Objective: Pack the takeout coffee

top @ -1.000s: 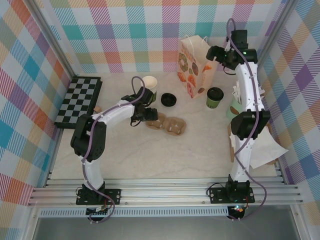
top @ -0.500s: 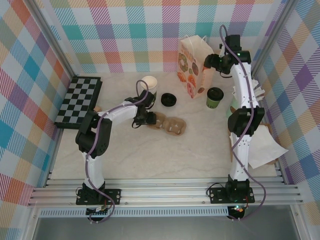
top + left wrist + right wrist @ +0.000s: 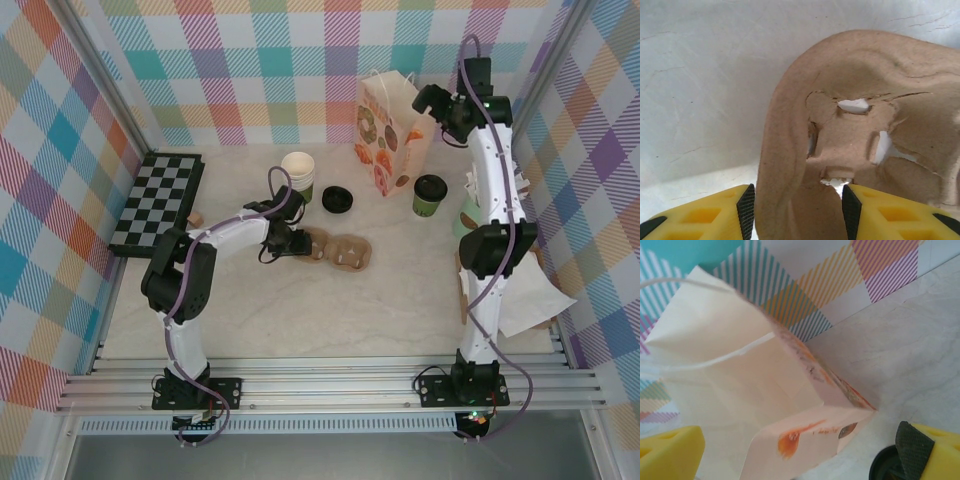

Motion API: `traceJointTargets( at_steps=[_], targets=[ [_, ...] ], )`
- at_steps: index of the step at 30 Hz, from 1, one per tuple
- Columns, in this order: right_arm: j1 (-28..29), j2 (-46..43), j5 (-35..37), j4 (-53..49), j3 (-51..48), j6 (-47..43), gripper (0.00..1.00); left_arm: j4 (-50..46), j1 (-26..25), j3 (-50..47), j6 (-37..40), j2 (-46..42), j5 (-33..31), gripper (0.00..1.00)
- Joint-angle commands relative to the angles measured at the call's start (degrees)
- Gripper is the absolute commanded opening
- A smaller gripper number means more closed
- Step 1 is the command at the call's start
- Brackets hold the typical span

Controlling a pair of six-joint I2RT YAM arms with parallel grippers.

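- The takeout coffee cup (image 3: 430, 195) stands upright on the table (image 3: 400, 300), just right of the paper bag (image 3: 385, 135)
- The right gripper (image 3: 800, 447) hangs over the bag's open mouth near the back wall; the cup sits lower than it and a little nearer the arms' bases, not touching it
- Its yellow fingers are spread wide, one at each lower corner of the right wrist view, with nothing pinched between them
- A round black lid (image 3: 337, 199) lies flat on the table between the stack of cups (image 3: 298, 172) and the bag, apart from the coffee cup and just beyond the left gripper (image 3: 797, 212)
- The left gripper is down at the left end of the cardboard carrier (image 3: 345, 250), with the coffee cup well off to its right
- Its jaws stand at a middling width astride the left rim of the carrier, and the black pads (image 3: 746, 212) sit close on either side; I cannot tell whether they actually press on it
- From above the cup's top looks dark right out to its rim; whether that is a lid or a dark inside is unclear
- In the right wrist view a dark round edge shows beside the right finger, cut off by the frame, too little to name
- The mint-green cup (image 3: 466, 215) is half hidden behind the right arm
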Motion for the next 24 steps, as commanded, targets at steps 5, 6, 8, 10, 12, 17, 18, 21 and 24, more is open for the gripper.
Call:
traceJointTargets(
  at_steps=[5,6,8,10,12,17,18,21,24],
  targets=[
    [0.29,4.81,1.68,-1.74,2.27,3.58,0.86,0.82,0.24,-4.04,-0.1,-6.16,2.3,0.51],
    [0.26,4.73,1.36,-1.8,2.24,3.14,0.85,0.87,0.23,-4.6,-0.24,-6.62,2.03,0.51],
    [0.34,4.15,0.5,-2.28,2.23,1.66,0.78,0.84,0.24,-5.65,-0.27,-7.23,1.57,0.52],
    [0.38,3.52,-0.18,-2.98,2.25,0.43,0.71,0.69,0.28,-6.3,-0.38,-7.45,1.53,0.52],
    [0.5,2.73,-0.3,-3.72,2.09,-0.92,0.66,0.58,0.23,-6.85,-0.48,-7.97,1.29,0.52],
    [1.7,0.56,-0.01,-3.6,1.11,-5.12,0.38,0.26,0.23,-7.49,-0.69,-9.23,-0.12,0.53],
    [1.92,0.13,-0.33,-3.05,0.55,-5.73,0.34,0.3,0.25,-7.57,-0.69,-9.44,-0.23,0.53],
    [2.18,-0.64,-0.74,-2.51,0.11,-6.74,0.24,0.24,0.3,-7.67,-0.69,-9.74,-0.42,0.53],
    [2.53,-1.24,-0.69,-2.53,0.07,-8.51,0.11,0.06,0.25,-7.68,-0.69,-9.99,-0.75,0.53]
  ],
)
